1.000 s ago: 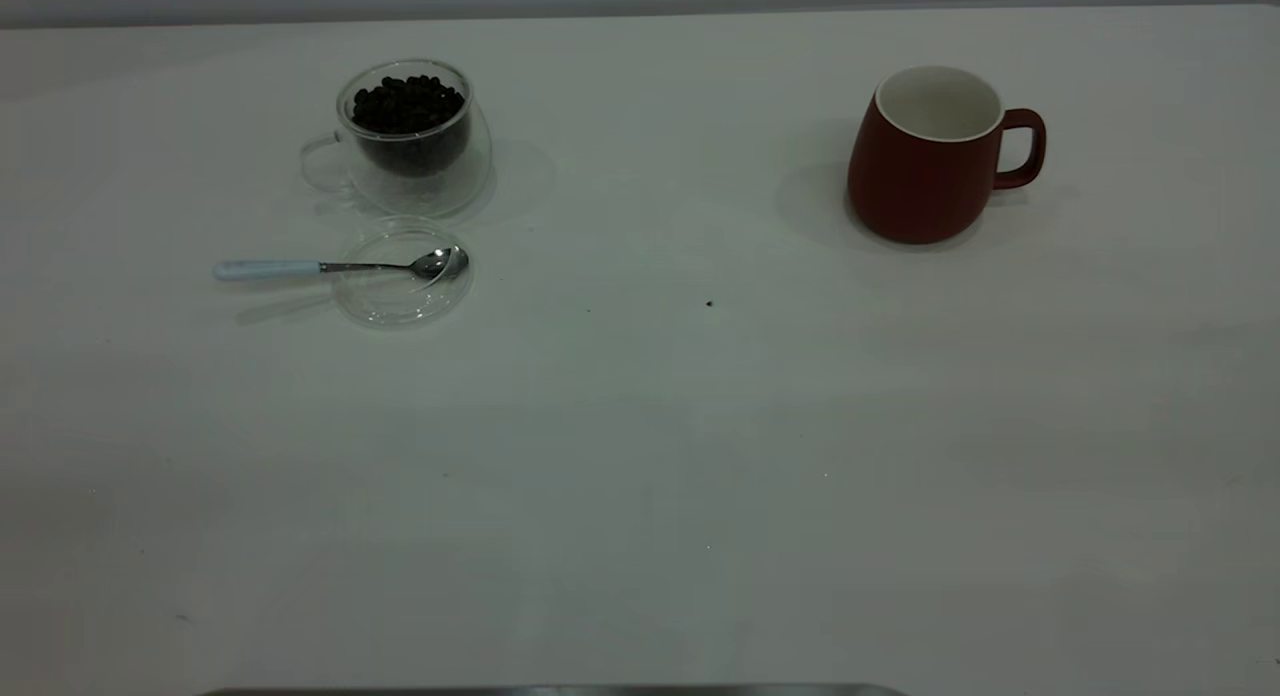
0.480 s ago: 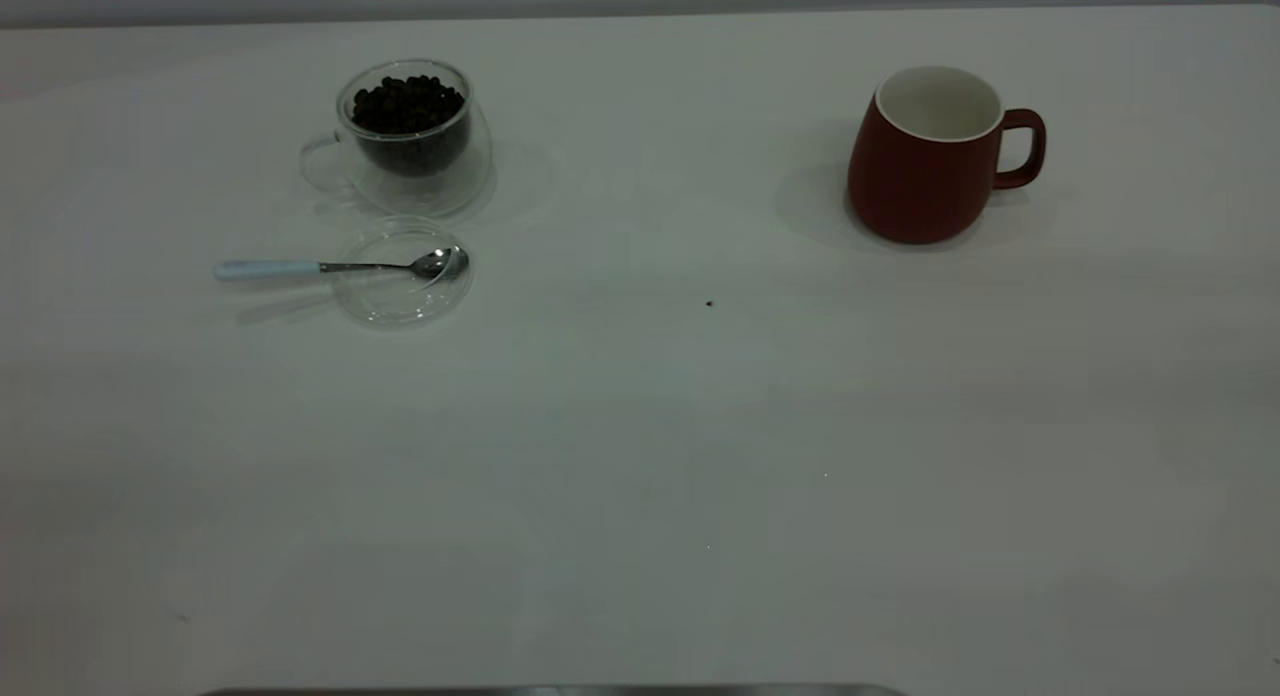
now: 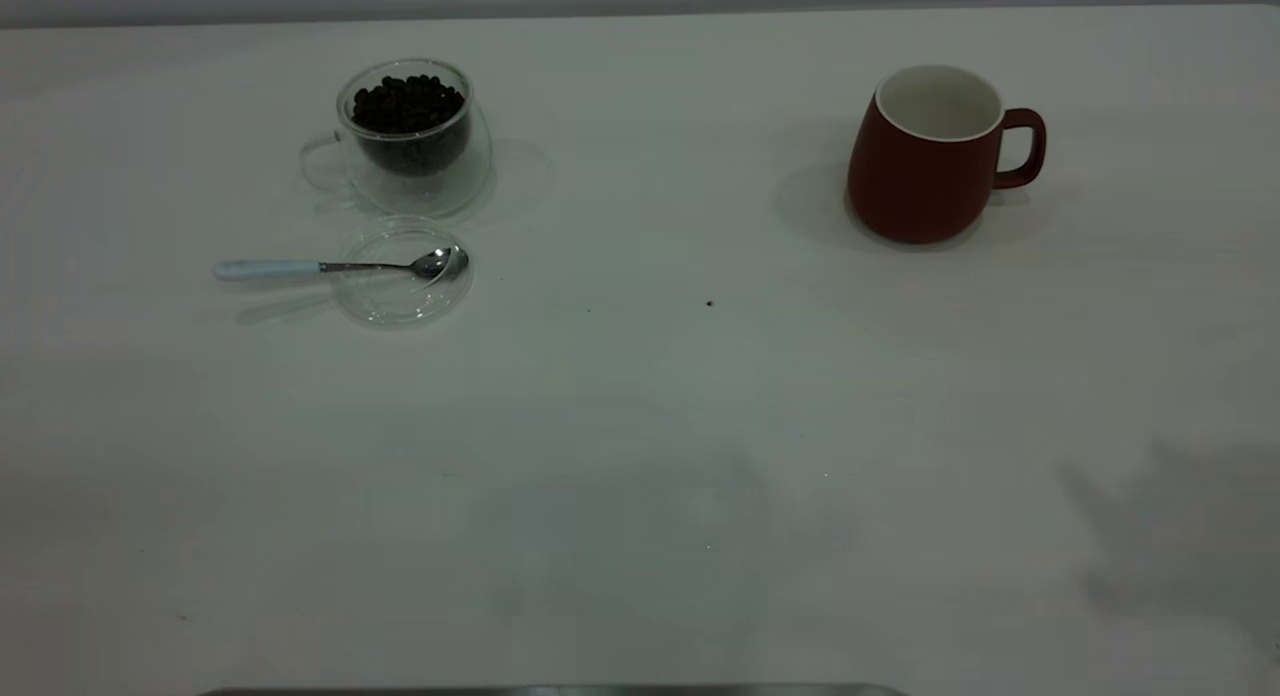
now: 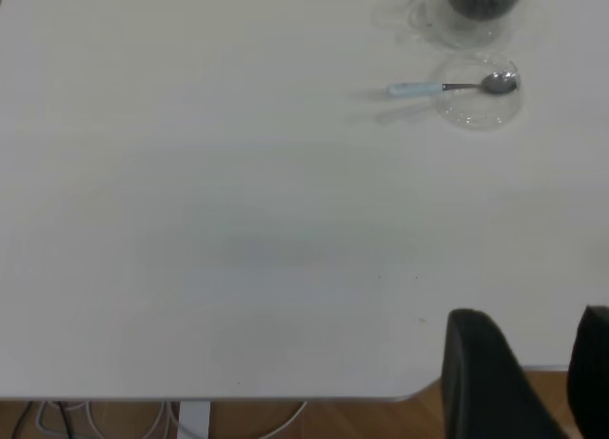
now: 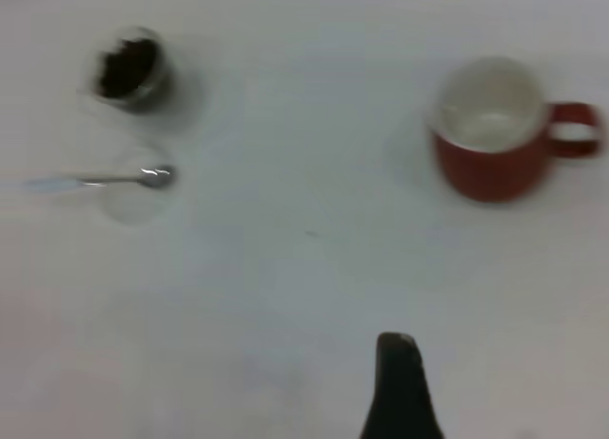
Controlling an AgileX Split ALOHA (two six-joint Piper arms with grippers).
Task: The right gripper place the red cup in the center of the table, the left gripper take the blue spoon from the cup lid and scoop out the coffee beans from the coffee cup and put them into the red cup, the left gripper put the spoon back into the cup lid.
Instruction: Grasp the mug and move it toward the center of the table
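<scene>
Nothing of the task appears done yet, and every step is left. Nearest, at the bench's [image 3: 640,496] front edge, the left gripper [image 4: 538,382] hangs over the corner with its fingers [image 4: 481,372] parted and holding nothing; the right gripper [image 5: 400,387] is also back toward the front, only one dark finger showing, so I cannot tell how far it is open (a shadow falls on the bench's front right part in the exterior view). Farther in, toward the far left, the blue spoon [image 3: 335,267] lies with its bowl in the cup lid [image 3: 402,272] and its handle out over the bench, well apart from the left fingers. Just behind the lid stands the coffee cup [image 3: 410,136], full of coffee beans [image 3: 407,103]. The red cup [image 3: 925,156] stands upright and empty toward the far right, not at the centre, well apart from the right gripper.
</scene>
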